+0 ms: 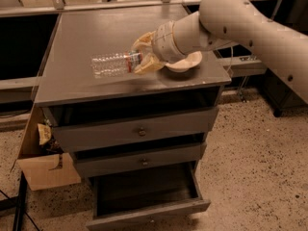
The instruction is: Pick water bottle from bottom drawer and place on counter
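Jaws were clamped on the neck end of the bottle (111,64), which lay on its side over the middle of the counter (86,32), its base pointing away from the gripper (140,59). Whether it touched the top or hung just above could not be told. The drawer (144,196) stood open with nothing showing inside, so the pick seemed done. Left, by my judgement: settle the bottle, release it, and draw the gripper clear of the bowl (188,64) just behind.

The end effector (140,56) above the counter (77,37) hides the cap of the water bottle (109,64).
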Controlling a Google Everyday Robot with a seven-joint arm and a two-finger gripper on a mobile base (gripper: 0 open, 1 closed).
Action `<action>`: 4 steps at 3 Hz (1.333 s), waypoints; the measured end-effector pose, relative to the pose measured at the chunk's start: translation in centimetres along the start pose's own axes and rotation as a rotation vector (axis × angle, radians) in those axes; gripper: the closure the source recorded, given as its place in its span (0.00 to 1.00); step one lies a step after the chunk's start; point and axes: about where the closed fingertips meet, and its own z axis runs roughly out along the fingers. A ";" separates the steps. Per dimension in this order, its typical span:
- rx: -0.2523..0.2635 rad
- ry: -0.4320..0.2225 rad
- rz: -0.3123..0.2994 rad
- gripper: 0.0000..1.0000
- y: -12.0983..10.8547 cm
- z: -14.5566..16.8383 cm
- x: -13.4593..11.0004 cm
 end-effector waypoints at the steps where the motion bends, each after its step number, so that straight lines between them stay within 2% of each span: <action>1: -0.016 -0.036 -0.021 1.00 -1.0 3.6 -0.4; 3: -0.056 -0.073 -0.033 1.00 -1.5 8.7 -0.7; 4: -0.081 -0.066 -0.022 1.00 -1.1 10.2 -0.1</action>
